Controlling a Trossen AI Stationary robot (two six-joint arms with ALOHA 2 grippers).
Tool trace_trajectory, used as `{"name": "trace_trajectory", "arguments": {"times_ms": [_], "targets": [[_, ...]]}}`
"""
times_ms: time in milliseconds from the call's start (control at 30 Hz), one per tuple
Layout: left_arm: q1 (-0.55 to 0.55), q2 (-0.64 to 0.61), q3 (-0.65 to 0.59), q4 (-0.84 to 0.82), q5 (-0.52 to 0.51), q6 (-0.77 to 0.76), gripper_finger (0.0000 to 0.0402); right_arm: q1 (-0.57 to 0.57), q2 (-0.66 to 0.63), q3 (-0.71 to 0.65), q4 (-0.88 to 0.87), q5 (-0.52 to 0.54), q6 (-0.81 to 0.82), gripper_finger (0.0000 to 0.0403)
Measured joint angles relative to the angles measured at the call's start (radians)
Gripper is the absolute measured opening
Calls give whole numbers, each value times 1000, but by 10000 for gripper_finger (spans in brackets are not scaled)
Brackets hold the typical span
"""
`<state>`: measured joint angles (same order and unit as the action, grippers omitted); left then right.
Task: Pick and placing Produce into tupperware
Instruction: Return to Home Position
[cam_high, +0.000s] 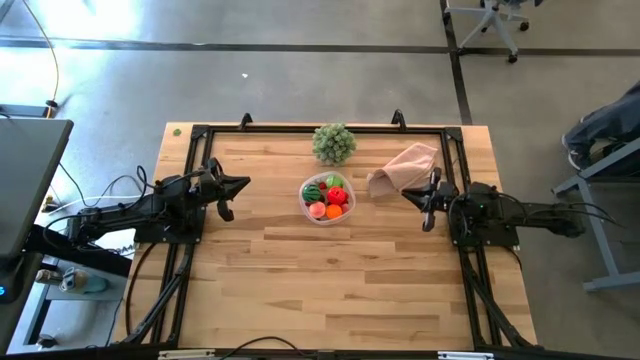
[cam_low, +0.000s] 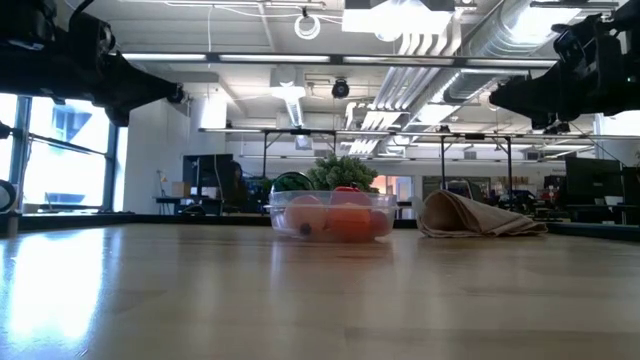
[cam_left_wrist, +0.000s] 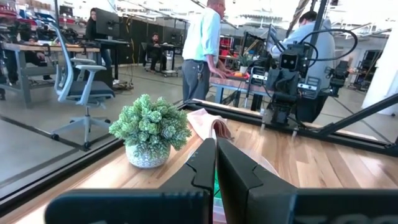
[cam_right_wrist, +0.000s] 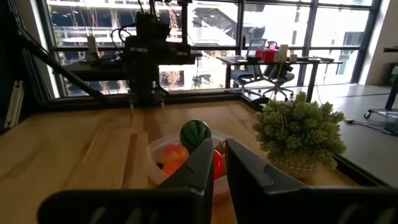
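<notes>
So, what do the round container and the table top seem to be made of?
The container looks like clear, glossy plastic: the produce shows through its wall. The table top looks like pale wood, smooth: plank seams and grain show.

Clear tupperware, and its produce is popping: red, orange, pink, bright green, plus a dark green watermelon with darker stripes. Pale green leafy ball, dusty pink cloth, light wood-grain table.

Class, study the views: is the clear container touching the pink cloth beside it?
Apart. The low view shows a strip of bare tabletop between the container and the pink cloth; the high view shows the same gap.
</notes>
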<state>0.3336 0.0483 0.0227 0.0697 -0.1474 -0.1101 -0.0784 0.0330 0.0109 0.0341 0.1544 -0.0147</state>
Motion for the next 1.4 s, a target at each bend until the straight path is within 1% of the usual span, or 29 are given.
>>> {"name": "trace_trajectory", "arguments": {"times_ms": [133,367,500,1400], "targets": [[0,0,0,-2,0,0,5,0,0,0,-1,0,-15,30],[0,0,0,-22,0,0,5,0,0,0,-2,-1,109,30],[0,0,0,-21,0,0,5,0,0,1,-3,-1,154,30],[0,0,0,-20,0,0,5,0,0,1,-4,-1,138,30]]}}
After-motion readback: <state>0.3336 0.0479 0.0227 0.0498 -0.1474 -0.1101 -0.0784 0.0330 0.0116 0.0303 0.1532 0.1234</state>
